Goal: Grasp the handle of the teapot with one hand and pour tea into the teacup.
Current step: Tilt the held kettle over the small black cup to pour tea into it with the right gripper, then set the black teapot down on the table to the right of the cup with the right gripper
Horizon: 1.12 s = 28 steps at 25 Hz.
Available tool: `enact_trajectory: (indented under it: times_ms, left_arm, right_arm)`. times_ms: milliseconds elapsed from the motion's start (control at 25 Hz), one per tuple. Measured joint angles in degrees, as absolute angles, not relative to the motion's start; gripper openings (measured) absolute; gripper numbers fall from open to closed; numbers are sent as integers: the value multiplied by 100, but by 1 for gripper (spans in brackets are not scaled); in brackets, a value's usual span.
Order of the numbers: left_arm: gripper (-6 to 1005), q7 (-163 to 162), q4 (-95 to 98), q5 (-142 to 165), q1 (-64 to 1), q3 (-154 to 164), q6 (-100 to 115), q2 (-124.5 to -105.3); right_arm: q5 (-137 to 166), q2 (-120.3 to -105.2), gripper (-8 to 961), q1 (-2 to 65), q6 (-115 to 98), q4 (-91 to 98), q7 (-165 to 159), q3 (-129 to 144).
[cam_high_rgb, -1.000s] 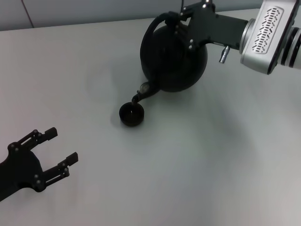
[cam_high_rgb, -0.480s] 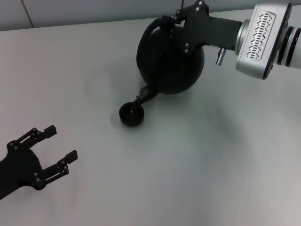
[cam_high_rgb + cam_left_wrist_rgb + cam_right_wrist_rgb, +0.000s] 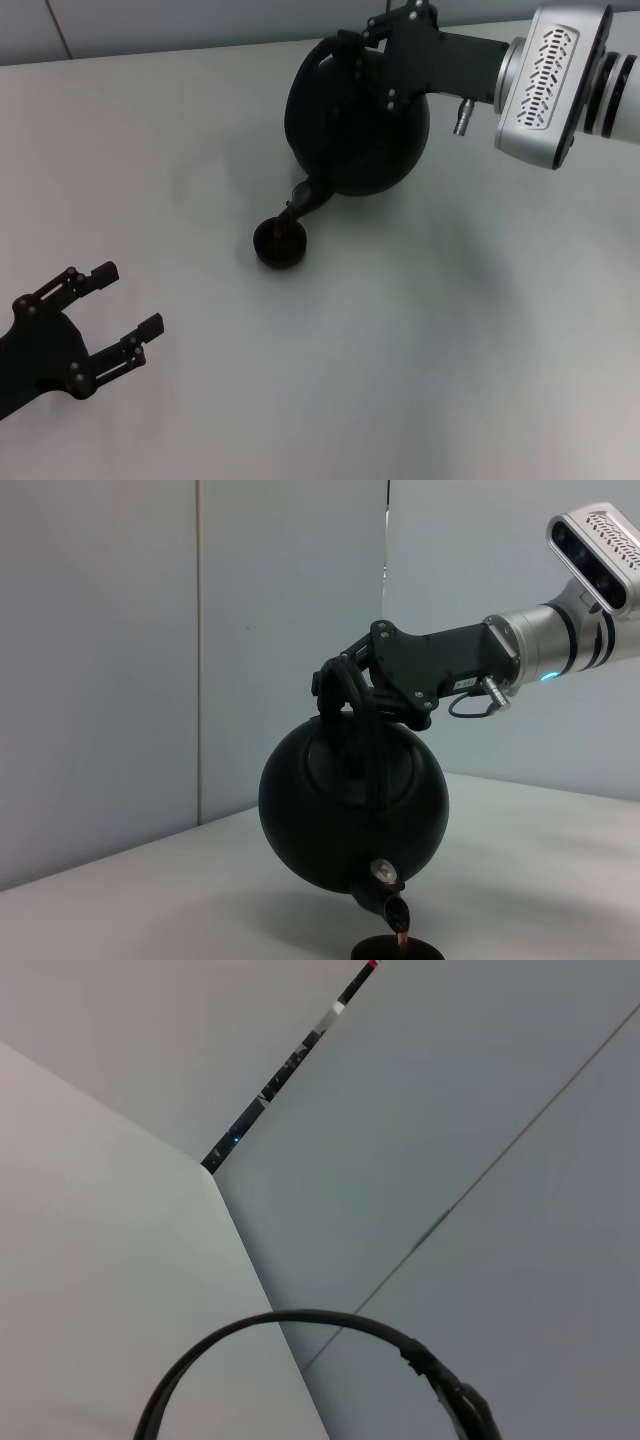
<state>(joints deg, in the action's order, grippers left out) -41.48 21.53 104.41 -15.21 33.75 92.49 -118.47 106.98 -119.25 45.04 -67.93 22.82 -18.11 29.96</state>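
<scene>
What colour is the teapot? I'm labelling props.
Matte black teapot; clearest in the left wrist view.

No text, label or number is showing legibly in any view. Nothing is bearing a readable brand or sign.

The table [image 3: 400, 350] is viewed from above by the head camera; the teapot [image 3: 352, 810] (shared with the head view) is seen side-on, low, by the left wrist camera; walls are faced by the right wrist camera.
</scene>
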Motion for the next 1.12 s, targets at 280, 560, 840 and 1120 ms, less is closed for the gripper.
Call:
enact_trajectory:
  times_ms: [280, 560, 840, 1120]
  left_arm:
    - [798, -4150, 2138, 10432, -1520, 3375, 9254, -11845]
    - [798, -4164, 2135, 10387, -1507, 3375, 9262, -11837]
    - [798, -4190, 2135, 10379, -1500, 3375, 9255, -11830]
    - [798, -4170, 2096, 10378, -1516, 3374, 9252, -11824]
  right_arm:
    - [10732, -11925, 187, 4490, -6762, 2287, -2429, 2997]
    - [10671, -11925, 194, 4303, -6607, 2332, -3617, 2938]
    - [9970, -11924, 201, 3983, -6735, 2290, -3977, 2972]
    - [9398, -11920, 208, 3532, -6890, 2244, -4273, 2897]
